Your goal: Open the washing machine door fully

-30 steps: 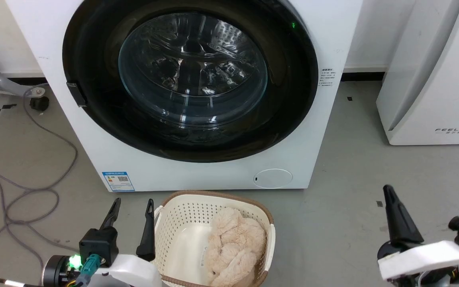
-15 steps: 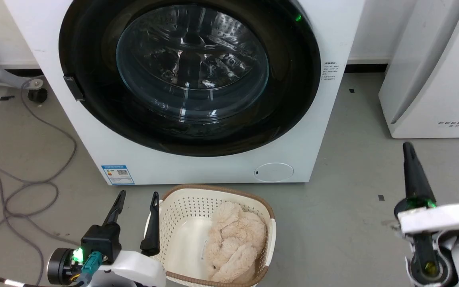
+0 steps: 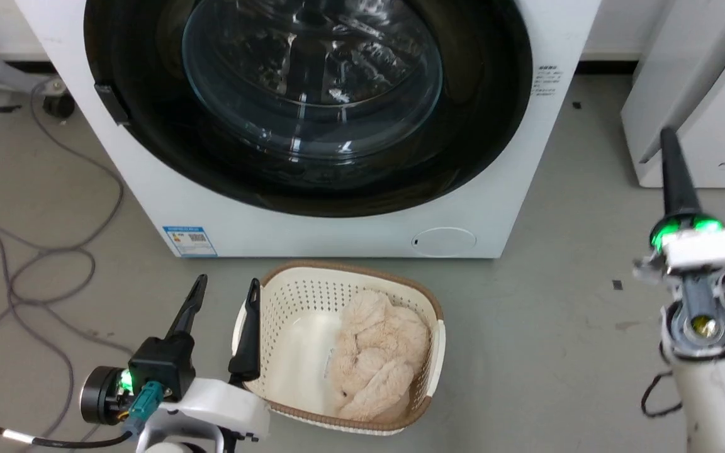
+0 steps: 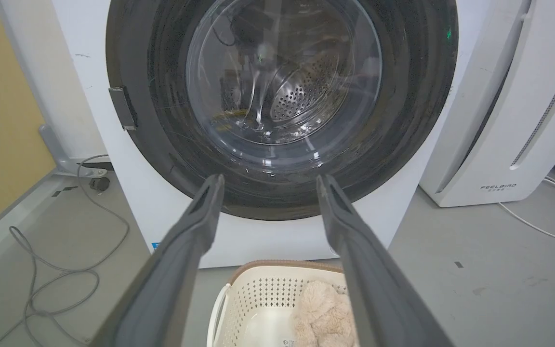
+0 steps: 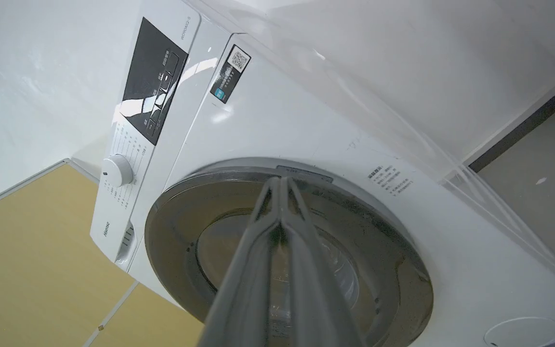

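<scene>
Left gripper (image 3: 227,282) sits low, forearm level, its two dark fingers spread apart with nothing between them. Right gripper (image 3: 668,133) is raised with its wrist rolled; its fingers are pressed together and hold nothing.

The large round glossy black washing machine door (image 3: 476,126) with its clear glass bowl lies ahead of and above the left fingertips, well apart from them. It sits flush on the white boxy washing machine (image 3: 337,233) and faces the fingers squarely. Being round, it shows no long axis.

A cream perforated plastic basket (image 3: 350,267) stands just beside the left gripper's inner finger.
</scene>
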Controlling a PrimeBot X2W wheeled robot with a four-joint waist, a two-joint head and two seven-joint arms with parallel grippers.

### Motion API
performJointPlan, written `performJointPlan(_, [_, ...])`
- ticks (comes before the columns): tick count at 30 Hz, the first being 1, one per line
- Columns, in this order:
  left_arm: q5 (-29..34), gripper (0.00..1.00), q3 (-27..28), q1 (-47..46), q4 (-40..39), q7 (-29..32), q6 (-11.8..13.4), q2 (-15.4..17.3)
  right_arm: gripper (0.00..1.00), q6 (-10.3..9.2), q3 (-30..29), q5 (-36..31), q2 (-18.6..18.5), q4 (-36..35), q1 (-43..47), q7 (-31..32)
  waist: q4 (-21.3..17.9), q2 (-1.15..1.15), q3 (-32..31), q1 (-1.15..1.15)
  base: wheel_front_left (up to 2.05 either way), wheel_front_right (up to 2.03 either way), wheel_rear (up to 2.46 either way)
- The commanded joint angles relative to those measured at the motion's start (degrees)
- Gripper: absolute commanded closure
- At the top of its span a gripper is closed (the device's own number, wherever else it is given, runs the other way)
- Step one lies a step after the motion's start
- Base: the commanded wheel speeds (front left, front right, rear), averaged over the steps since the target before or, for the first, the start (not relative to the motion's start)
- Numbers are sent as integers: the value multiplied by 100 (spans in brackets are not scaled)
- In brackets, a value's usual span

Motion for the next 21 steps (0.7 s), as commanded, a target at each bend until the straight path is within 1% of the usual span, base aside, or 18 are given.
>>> performJointPlan(1, [-47, 0, -28, -128, -29, -60, -30, 3, 100, 4, 45, 296, -118, 147, -308, -54, 44, 0, 109, 0, 0, 0, 0])
performJointPlan(9, [-64, 0, -81, -390, -98, -156, -112, 3, 100, 4, 622, 1113, -653, 821, -1562, -18, 138, 0, 492, 0, 0, 0, 0])
performJointPlan(15, [-98, 0, -108, -563, -215, -228, -166, 3, 100, 4, 1353, 1651, -1050, 1503, -2596, 325, 212, 0, 747, 0, 0, 0, 0])
performJointPlan(21, [-118, 0, -149, -707, -311, -300, -219, 3, 100, 4, 2199, 2090, -1293, 2410, -3777, 762, 290, 0, 1001, 0, 0, 0, 0])
